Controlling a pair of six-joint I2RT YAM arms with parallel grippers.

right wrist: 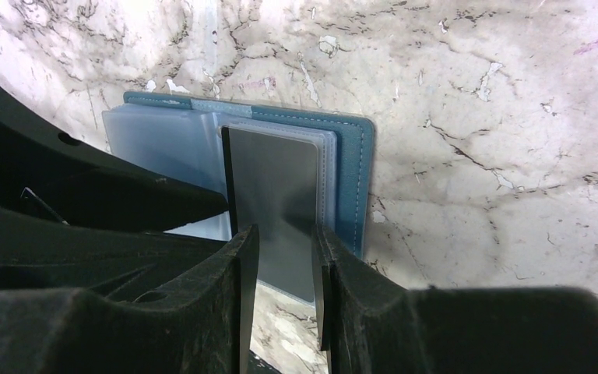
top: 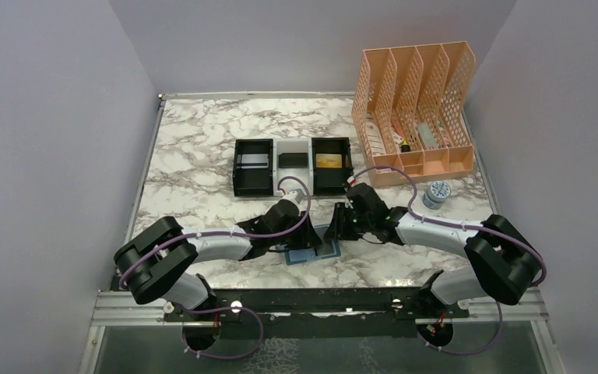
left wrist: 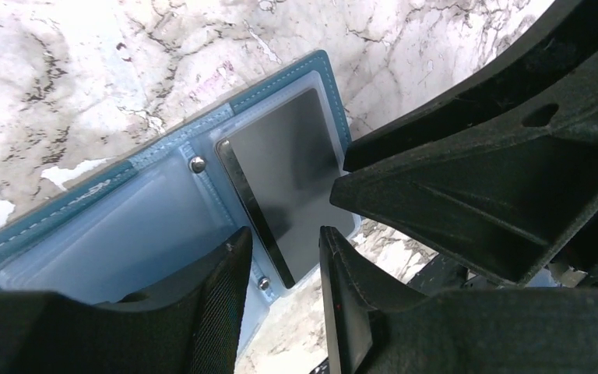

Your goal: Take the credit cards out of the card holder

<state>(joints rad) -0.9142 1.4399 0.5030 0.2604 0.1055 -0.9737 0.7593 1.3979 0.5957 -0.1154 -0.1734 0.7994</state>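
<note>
Your card holder (top: 305, 254) lies open on the table (top: 202, 156), between both arms; a grey card (left wrist: 288, 167) lies on one panel; your left pincer (left wrist: 284, 234) stands apart at the card's end; your right pincer (right wrist: 284, 234) stands apart too, straddling the card.

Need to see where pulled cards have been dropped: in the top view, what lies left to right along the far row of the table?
Silvery-grey card in the tray's left compartment → black card in the middle → gold card in the right → orange file organizer.
</note>
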